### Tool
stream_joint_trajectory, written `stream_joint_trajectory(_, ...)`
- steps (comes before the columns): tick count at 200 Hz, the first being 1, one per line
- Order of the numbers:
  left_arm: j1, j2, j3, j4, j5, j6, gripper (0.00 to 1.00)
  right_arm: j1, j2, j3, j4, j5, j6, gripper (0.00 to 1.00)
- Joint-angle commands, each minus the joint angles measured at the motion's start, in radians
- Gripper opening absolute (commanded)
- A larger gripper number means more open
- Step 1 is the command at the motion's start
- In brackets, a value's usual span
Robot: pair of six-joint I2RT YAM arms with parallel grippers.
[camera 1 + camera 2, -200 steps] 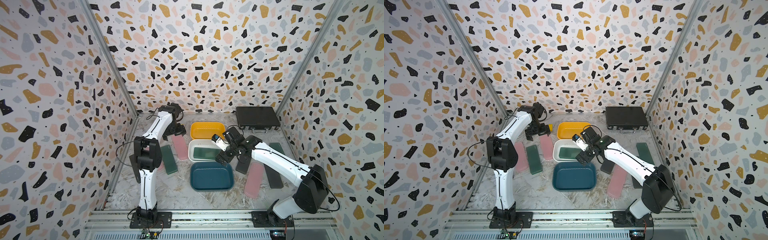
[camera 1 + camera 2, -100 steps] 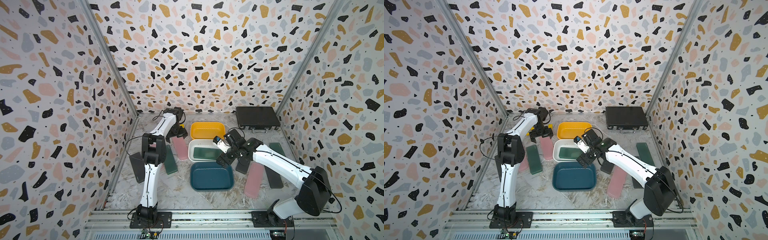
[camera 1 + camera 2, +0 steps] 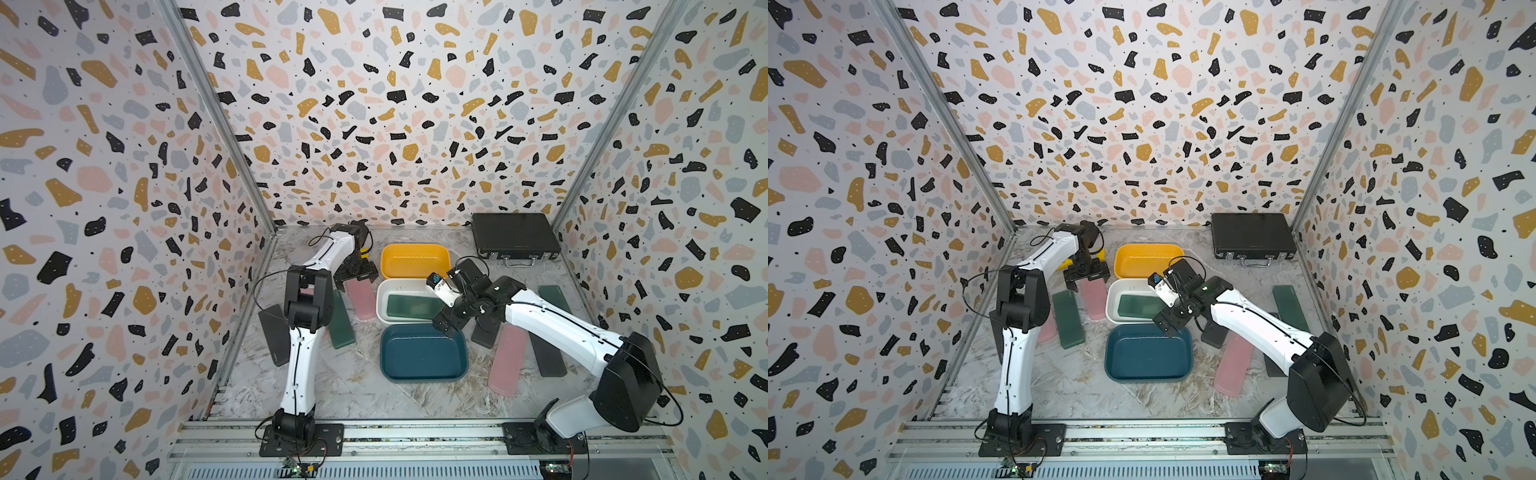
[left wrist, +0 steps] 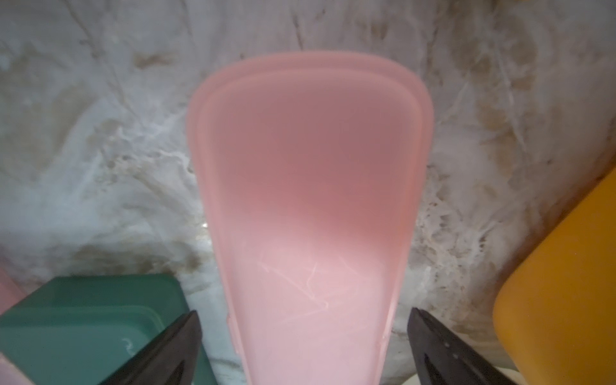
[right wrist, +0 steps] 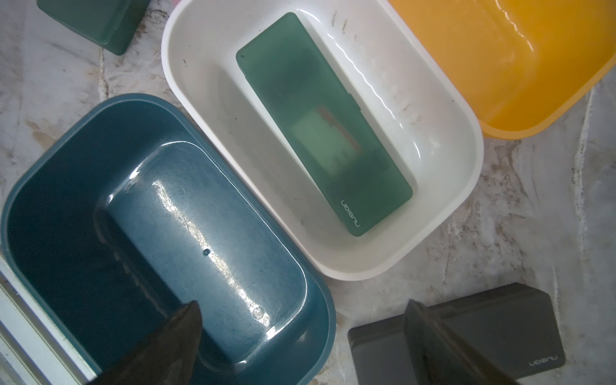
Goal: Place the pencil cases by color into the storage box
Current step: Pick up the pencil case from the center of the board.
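Note:
A pink pencil case (image 3: 361,301) (image 4: 310,183) lies left of the white storage box (image 3: 409,283). My left gripper (image 3: 356,281) (image 4: 305,333) is open, one finger on each side of the case's far end, with a gap on both sides. A green pencil case (image 3: 415,305) (image 5: 323,123) lies flat in the white box. My right gripper (image 3: 461,322) (image 5: 300,333) hangs open and empty over the right rim of the dark blue storage box (image 3: 424,353) (image 5: 50,200). One of its fingers (image 5: 433,340) is over a black pencil case (image 3: 484,334) (image 5: 483,333).
An empty yellow box (image 3: 415,259) stands behind the white one. A green case (image 3: 343,324) and a black case (image 3: 274,332) lie on the left. On the right lie a pink case (image 3: 507,361), a black case (image 3: 546,353) and a green case (image 3: 555,297). A black briefcase (image 3: 513,232) sits at the back right.
My left gripper has come down a little over the pink case's far end. My right gripper has hardly moved.

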Motion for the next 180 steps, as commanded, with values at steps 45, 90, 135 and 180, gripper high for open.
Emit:
stream_joint_trajectory(45,-0.005,-0.005,-0.07,0.035,-0.009,-0.014,1.0,0.005,-0.008,-0.007,0.012,-0.025,0.021,1.0)
stream_joint_trajectory(90,-0.005,-0.02,-0.127,0.068,-0.006,-0.019,0.99,0.005,-0.011,-0.007,0.014,-0.035,0.03,1.0)
stream_joint_trajectory(135,-0.004,-0.051,-0.188,0.112,-0.002,-0.024,0.86,0.005,-0.022,-0.005,0.008,-0.037,0.037,0.99)
stream_joint_trajectory(180,-0.003,-0.086,-0.233,0.136,-0.012,-0.022,0.83,0.005,-0.035,-0.002,0.003,-0.046,0.052,0.99)
